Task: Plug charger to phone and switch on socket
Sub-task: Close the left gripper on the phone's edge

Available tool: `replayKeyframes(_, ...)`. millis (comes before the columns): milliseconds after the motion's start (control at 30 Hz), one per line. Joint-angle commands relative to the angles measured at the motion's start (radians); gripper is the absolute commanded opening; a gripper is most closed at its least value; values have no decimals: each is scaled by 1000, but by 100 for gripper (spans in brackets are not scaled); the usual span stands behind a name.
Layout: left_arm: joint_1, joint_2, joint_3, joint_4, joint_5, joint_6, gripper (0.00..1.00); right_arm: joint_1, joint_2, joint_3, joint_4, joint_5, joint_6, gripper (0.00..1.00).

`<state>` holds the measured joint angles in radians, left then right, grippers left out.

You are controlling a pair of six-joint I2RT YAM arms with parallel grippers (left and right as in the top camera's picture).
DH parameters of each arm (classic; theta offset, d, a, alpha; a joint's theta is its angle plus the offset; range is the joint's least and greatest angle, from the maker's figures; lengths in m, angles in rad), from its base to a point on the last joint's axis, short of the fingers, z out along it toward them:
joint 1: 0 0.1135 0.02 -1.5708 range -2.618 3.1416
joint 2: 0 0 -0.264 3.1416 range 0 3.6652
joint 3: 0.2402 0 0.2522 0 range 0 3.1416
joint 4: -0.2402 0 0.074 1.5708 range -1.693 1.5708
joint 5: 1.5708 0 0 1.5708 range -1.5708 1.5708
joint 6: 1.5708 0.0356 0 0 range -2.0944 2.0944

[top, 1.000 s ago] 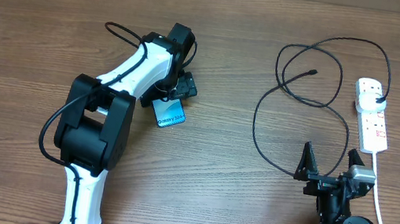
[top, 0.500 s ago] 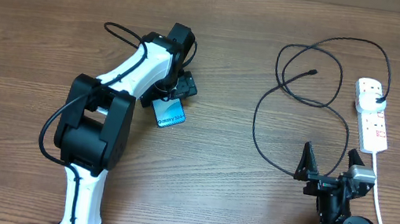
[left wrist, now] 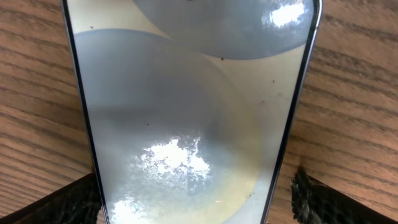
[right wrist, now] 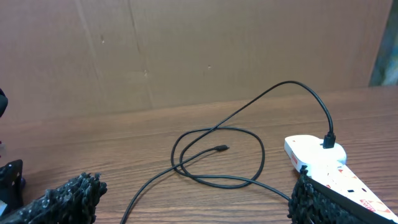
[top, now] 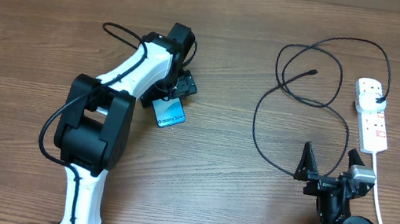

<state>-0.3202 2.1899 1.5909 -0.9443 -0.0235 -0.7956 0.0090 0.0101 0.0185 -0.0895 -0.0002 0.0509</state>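
Table point(top: 32, 15): brown wood grain; it carries everything below.
Left gripper point(top: 167, 95): left of the table's middle, pointed down over the phone, fingers spread wide with one on each side of it; whether they touch its edges I cannot tell.
Phone point(top: 169, 114): flat on the table just under that gripper, light-blue screen up, its long sides between the fingers.
Charger point(top: 255, 120): thin black cable lying in loose loops on the right half of the table.
Connector tip point(top: 314, 72): lies free inside the upper loop, well apart from the phone.
Right gripper point(top: 329, 159): near the front edge on the right, fingers wide apart, holding nothing.
Plug point(top: 377, 99): seated in the socket's far end.
Socket point(top: 371, 114): white strip near the right edge; switch position cannot be told.
White cord point(top: 380, 210): runs from the socket toward the front edge.
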Motion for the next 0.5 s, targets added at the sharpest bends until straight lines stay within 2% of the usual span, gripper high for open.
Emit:
replayKeyframes(0, 8, 133, -71, 14, 10, -42, 100, 7, -7, -11, 5, -2, -7, 100)
replayKeyframes(267, 7, 133, -71, 14, 14, -42, 99, 7, -7, -11, 5, -2, -7, 100)
replayKeyframes(333, 7, 133, -71, 15, 14, -43, 93, 7, -7, -11, 5, -2, -7, 100)
replayKeyframes(467, 8, 133, -71, 14, 14, -42, 90, 7, -7, -11, 5, -2, -7, 100)
